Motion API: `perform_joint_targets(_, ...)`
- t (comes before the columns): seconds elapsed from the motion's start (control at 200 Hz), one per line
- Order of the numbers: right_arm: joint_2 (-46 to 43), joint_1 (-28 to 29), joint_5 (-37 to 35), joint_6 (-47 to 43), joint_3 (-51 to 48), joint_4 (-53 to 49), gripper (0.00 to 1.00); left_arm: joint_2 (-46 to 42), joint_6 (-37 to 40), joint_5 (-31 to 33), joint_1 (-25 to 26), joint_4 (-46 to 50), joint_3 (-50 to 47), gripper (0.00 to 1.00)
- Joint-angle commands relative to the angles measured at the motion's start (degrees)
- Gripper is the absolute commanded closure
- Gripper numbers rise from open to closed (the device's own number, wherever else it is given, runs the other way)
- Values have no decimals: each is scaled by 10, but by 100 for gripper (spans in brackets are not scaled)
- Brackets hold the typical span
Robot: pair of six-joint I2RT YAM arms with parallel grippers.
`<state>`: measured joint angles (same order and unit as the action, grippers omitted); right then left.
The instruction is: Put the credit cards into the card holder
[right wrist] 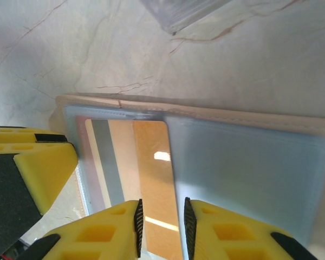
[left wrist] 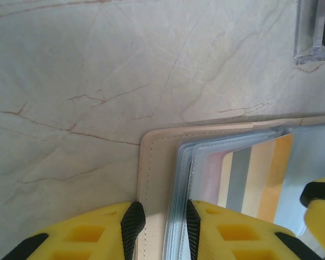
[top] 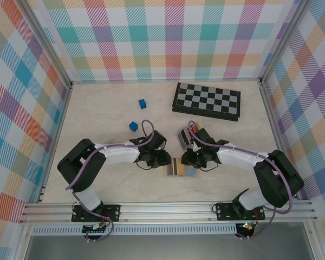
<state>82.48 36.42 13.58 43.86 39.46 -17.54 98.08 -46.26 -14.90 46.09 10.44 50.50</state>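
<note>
Wallet [left wrist: 151, 162] lying open on counter [left wrist: 70, 65], left tool [left wrist: 161, 230] part open straddling its edge, right tool [right wrist: 161, 230] part open, hanging over striped card [right wrist: 151, 173].

Top view looks steeply down from above; both wrist views, close and low, share the open card holder [left wrist: 151, 173].

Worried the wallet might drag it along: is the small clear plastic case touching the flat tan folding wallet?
Apart. The right wrist view shows bare marble tabletop between the clear plastic case and the tan folding wallet.
</note>
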Motion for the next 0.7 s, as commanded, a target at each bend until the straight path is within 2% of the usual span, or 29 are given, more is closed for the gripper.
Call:
perform_joint_targets(0.0,3,3,-20,-13,9,-35,71,23,-5,-11,12,-13,-9,67)
perform_joint_targets(0.185,29,4,19,-11,3,1,73,24,-4,-12,12,-13,-7,67)
perform_joint_targets(0.405,55,10,50,-13,20,23,82,25,-5,-14,12,-17,-10,67)
perform_joint_targets(0.695,74,13,93,-2,36,56,84,26,-7,-18,12,-20,-9,67)
